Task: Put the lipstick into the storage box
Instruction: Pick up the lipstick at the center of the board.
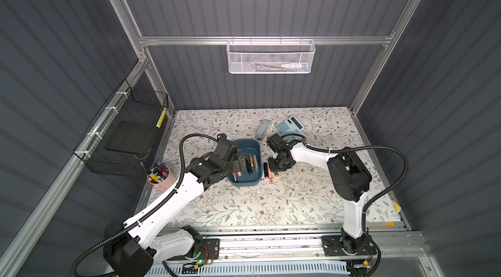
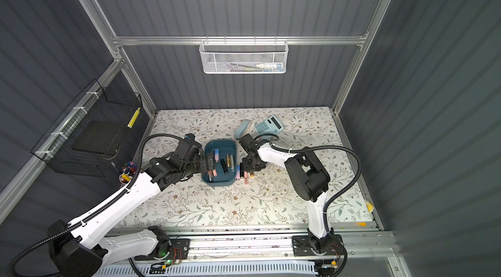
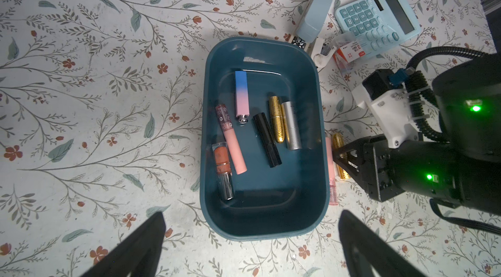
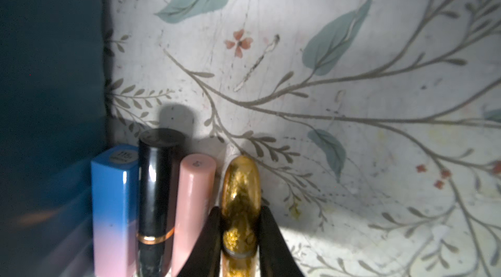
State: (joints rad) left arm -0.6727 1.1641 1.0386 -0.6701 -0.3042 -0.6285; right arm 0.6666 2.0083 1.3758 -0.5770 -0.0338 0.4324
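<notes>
1. Nearest to me, the left gripper hung above the storage box. Its two fingers were wide apart and held nothing.
2. The storage box sat on the flowery table. Six lipsticks lay flat inside it.
3. Just outside the box, beside its right wall, four more lay in a row on the table. Closest to the box was the blue-and-pink lipstick, then the black lipstick, then the pink lipstick. The gold glitter lipstick was last.
4. The right gripper was squeezed tight on the gold glitter lipstick, with one finger on each side. That lipstick was not in the box yet. I could not tell if it was off the table.
5. I thought it would be small, light and hard, so it would not squash. It looked round and shiny, so it could slip or spin.
6. The middle of its body seemed the best place to hold. Holding only the cap might pull the cap off.
7. One finger sat close to the pink lipstick, so a lift might bump it.
8. Farther off lay a blue stapler and a calculator. A white mesh basket hung on the back wall.
</notes>
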